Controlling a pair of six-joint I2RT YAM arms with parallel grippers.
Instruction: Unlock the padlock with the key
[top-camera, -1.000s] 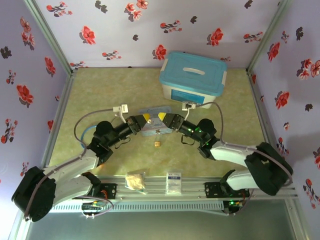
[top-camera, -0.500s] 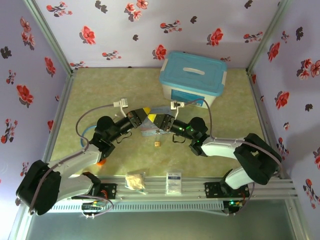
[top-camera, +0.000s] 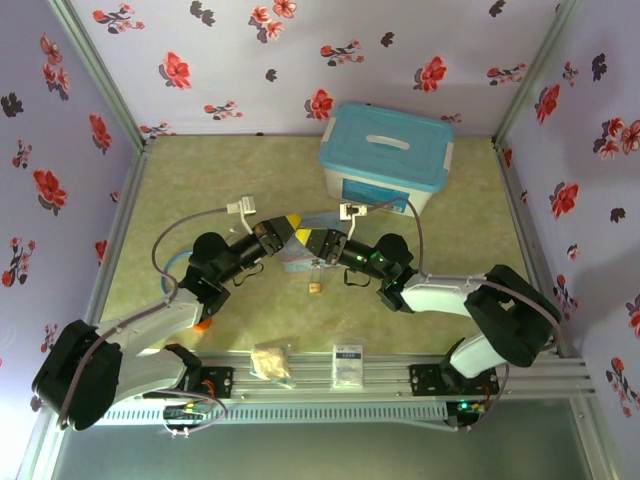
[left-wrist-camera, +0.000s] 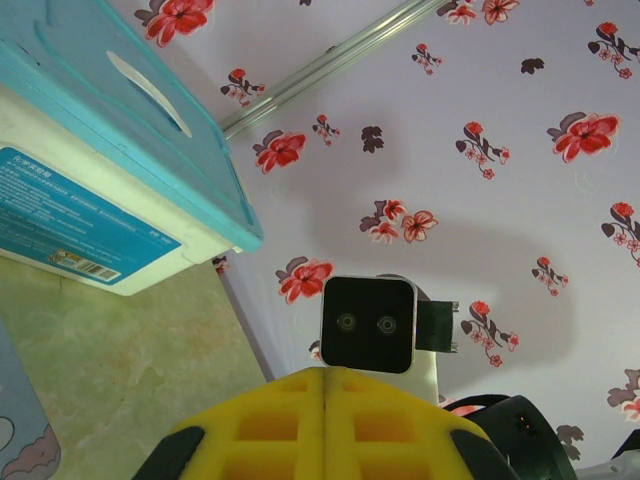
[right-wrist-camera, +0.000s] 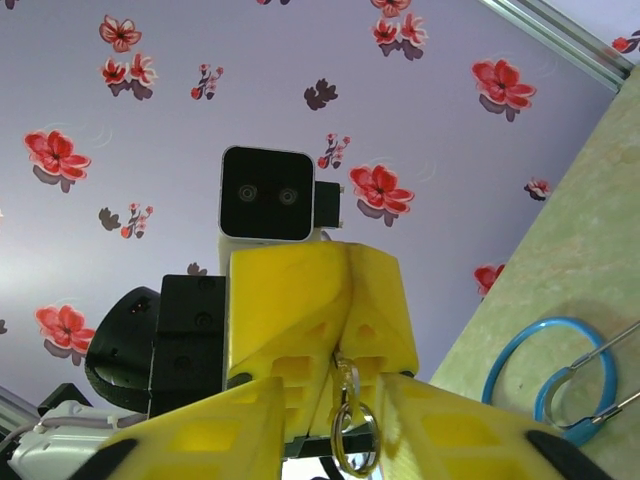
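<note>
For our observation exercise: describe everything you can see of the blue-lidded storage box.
The storage box has a white, plastic-looking body, a light blue lid with a moulded handle recess, and a blue printed label on its front. The lid is on. It stands upright on the green table near the back wall, right of centre.

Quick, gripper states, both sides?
Left gripper: shut on the key ring.
Right gripper: open, straddling that ring.
</note>
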